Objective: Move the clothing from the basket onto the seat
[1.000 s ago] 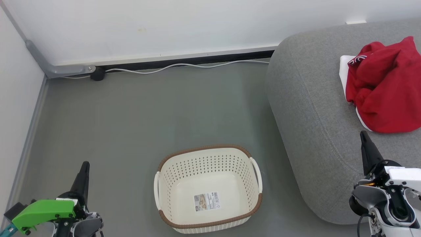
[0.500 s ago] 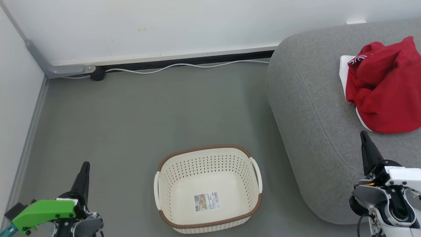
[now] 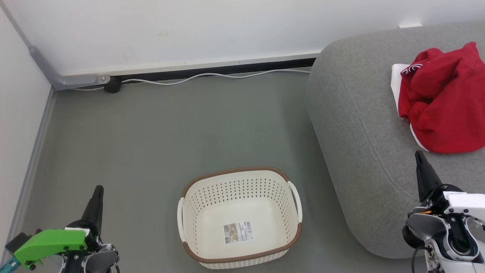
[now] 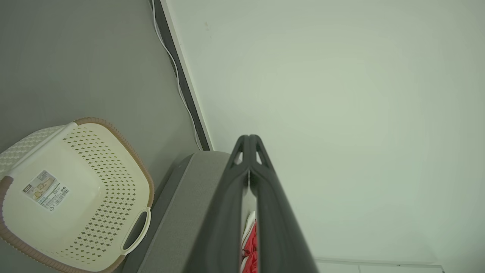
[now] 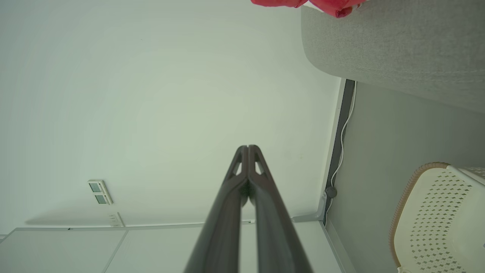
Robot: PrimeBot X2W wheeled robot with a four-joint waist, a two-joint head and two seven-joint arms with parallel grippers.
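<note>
On the seat (image 3: 360, 132), upper right: the clothing (image 3: 443, 106) is lying crumpled.
Lower centre: the basket (image 3: 242, 259) is sitting empty on the floor.
Left gripper (image 3: 98, 189), lower left: fingers pressing together, pinching nothing.
Right gripper (image 3: 418, 154), lower right: likewise.
Change: nothing is shifting since a second ago; the task is looking finished.

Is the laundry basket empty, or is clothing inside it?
Empty: the laundry basket has a bare floor carrying just its barcode sticker, and the red jersey lies crumpled on the grey sofa cushion.
</note>
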